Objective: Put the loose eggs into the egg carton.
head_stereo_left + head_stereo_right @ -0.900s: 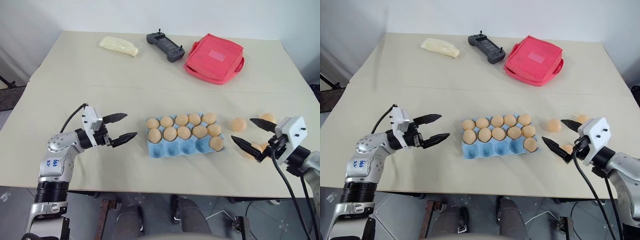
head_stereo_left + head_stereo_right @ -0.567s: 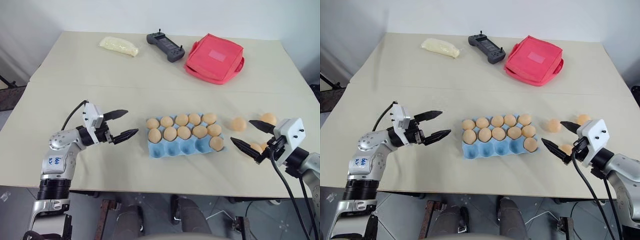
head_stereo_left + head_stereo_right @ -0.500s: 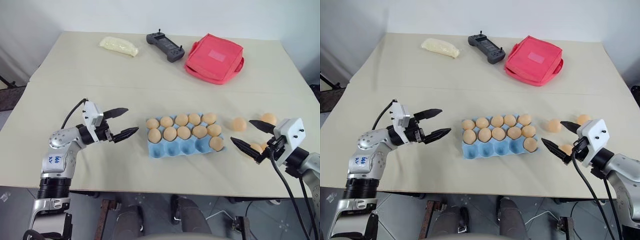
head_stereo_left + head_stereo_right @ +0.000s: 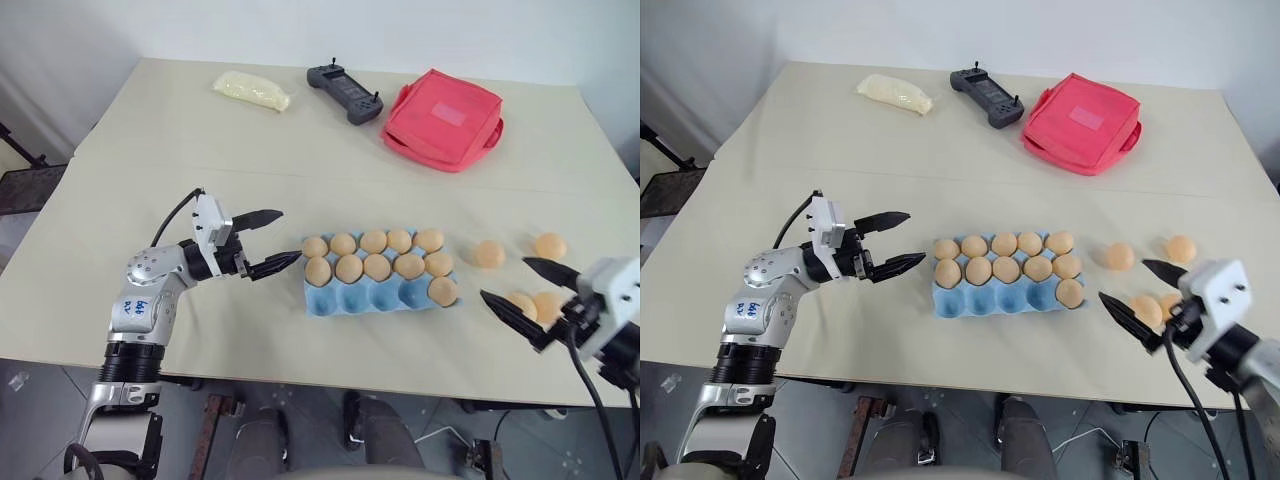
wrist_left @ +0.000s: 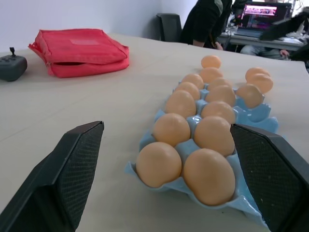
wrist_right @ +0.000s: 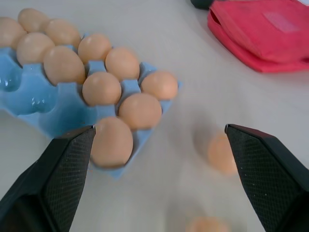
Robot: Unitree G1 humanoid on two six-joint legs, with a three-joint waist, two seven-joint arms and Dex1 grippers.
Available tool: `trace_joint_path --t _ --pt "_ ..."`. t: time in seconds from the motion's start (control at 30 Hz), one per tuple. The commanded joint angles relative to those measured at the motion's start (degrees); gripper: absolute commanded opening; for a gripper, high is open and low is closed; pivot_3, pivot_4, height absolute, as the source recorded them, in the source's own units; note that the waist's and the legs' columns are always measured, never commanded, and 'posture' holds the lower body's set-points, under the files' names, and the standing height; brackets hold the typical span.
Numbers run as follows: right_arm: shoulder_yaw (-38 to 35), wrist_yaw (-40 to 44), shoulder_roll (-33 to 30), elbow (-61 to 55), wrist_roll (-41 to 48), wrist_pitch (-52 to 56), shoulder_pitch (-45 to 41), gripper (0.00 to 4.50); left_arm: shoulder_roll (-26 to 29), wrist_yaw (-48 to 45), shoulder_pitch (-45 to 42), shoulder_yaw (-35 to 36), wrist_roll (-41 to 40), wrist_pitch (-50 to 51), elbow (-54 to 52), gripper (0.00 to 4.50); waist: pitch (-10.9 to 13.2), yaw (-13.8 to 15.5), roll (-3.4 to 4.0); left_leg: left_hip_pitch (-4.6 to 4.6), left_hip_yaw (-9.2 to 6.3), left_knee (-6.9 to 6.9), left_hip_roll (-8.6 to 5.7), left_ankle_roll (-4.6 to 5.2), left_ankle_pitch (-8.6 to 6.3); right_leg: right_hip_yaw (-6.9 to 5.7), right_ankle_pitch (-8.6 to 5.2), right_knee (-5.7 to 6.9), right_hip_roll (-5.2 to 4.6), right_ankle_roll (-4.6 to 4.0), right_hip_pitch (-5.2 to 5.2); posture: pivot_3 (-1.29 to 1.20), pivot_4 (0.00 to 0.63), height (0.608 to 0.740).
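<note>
The light blue egg carton [image 4: 355,297] lies mid-table. Eggs fill its two back rows and one sits in the front row's right-end cup [image 4: 442,291]. Right of it lie several loose eggs: one [image 4: 488,253] close to the carton, one [image 4: 549,245] farther right, and two [image 4: 522,303] side by side near the front edge. My left gripper [image 4: 288,236] is open and points at the carton's left end, a short way off. My right gripper [image 4: 506,278] is open, low over the table, with the front two eggs just behind its fingers. The right wrist view shows the carton [image 6: 29,104] and a loose egg [image 6: 222,153].
At the back of the table lie a red padded bag [image 4: 442,105], a black controller [image 4: 345,92] and a pale yellow packet [image 4: 252,90]. The table's front edge runs under both arms. A person [image 5: 207,21] sits at a desk far behind.
The head view has shifted. My left gripper has come closer to the carton's left end. My right gripper has drawn back a little from the carton. Both stay open and no egg has moved.
</note>
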Motion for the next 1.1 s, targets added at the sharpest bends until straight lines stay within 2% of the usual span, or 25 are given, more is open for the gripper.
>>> trace_joint_path --t 0.03,0.23,0.37,0.5,0.8,1.1 --pt "-8.18 0.82 1.59 -3.85 2.28 1.40 6.25 4.50 -1.27 -1.34 -3.03 -1.27 0.32 -1.49 1.08 4.47 0.00 0.20 0.00 0.00 0.00 0.05 0.00 0.02 -0.01 0.00 0.01 -0.01 0.00 0.01 0.03 0.00 0.150 0.740" --pt "-12.62 -0.13 4.91 -5.51 3.24 2.67 13.81 4.50 -2.36 -4.54 -5.58 -3.38 0.37 -1.68 3.01 4.47 -0.01 -0.05 0.01 -0.01 0.04 0.09 0.02 0.07 -0.02 0.07 0.02 -0.32 0.04 0.00 0.12 0.00 0.150 0.740" --pt "-12.78 -1.23 7.29 -5.84 3.45 1.77 15.25 4.50 -2.46 -6.24 -5.83 -3.91 -0.15 -1.44 2.70 4.47 0.00 -0.43 0.02 -0.04 0.02 0.07 0.04 0.06 -0.03 0.06 0.01 -0.35 0.07 -0.02 0.11 0.00 0.150 0.740" --pt "-11.16 -3.45 7.34 -3.22 2.00 1.54 12.97 4.50 -2.12 -6.72 -4.13 -4.03 -0.28 -0.83 0.28 4.47 0.00 -0.77 0.03 -0.08 0.03 0.07 0.03 0.15 -0.02 0.07 0.01 -0.43 0.05 -0.02 0.11 0.00 0.150 0.740" --pt "-3.84 -9.82 2.93 5.18 -0.71 6.93 0.02 4.50 -1.47 -3.57 1.32 -3.16 -1.59 2.94 -8.87 4.47 0.01 -0.85 0.10 -0.09 0.04 0.07 -0.02 0.23 0.00 0.14 -0.01 -0.42 0.02 -0.07 0.10 0.00 0.150 0.740" --pt "0.56 -7.15 -0.22 3.32 0.78 10.41 -2.76 4.50 0.11 -2.35 5.47 -3.17 -2.50 6.43 -14.53 4.47 -0.01 -0.62 0.17 -0.10 -0.02 0.08 -0.02 0.22 0.00 0.11 0.04 -0.37 0.03 0.03 0.10 0.00 0.150 0.740"
